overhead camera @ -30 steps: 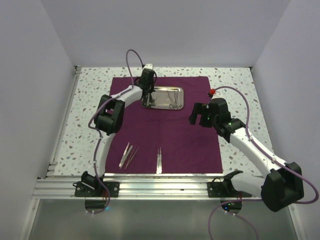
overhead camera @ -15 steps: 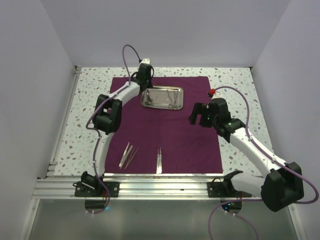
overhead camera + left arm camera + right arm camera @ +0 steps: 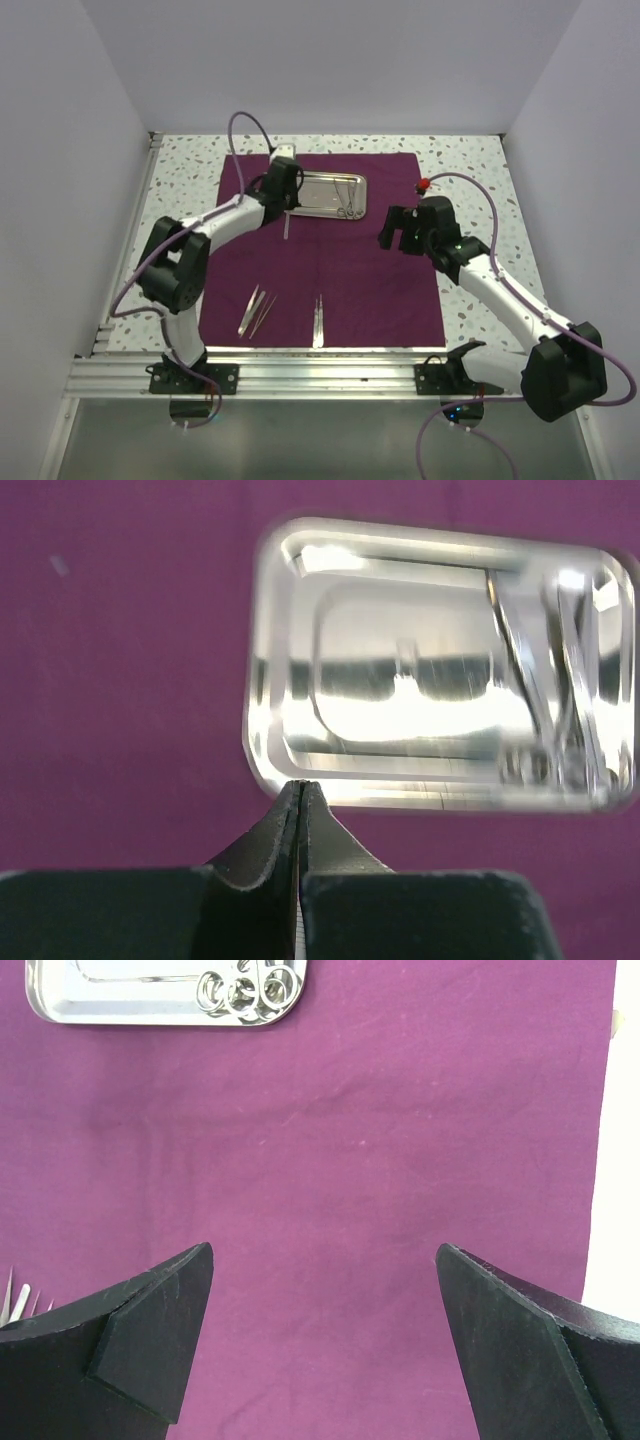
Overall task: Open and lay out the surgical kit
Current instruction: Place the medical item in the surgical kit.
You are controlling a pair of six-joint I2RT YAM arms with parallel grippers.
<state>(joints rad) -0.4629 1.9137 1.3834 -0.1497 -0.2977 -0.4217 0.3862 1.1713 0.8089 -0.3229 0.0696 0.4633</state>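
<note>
Left gripper is pinched shut on a thin steel tool by its end, so it could slip near the tray; your right gripper hangs wide open, empty.

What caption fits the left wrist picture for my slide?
Left gripper pinching a slim steel tool near the shiny tray on purple cloth.

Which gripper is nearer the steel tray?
Left. The left gripper sits at the steel tray left edge, fingers shut on a slim steel tool. The right gripper hovers open over bare cloth, off the tray's right near corner.
</note>
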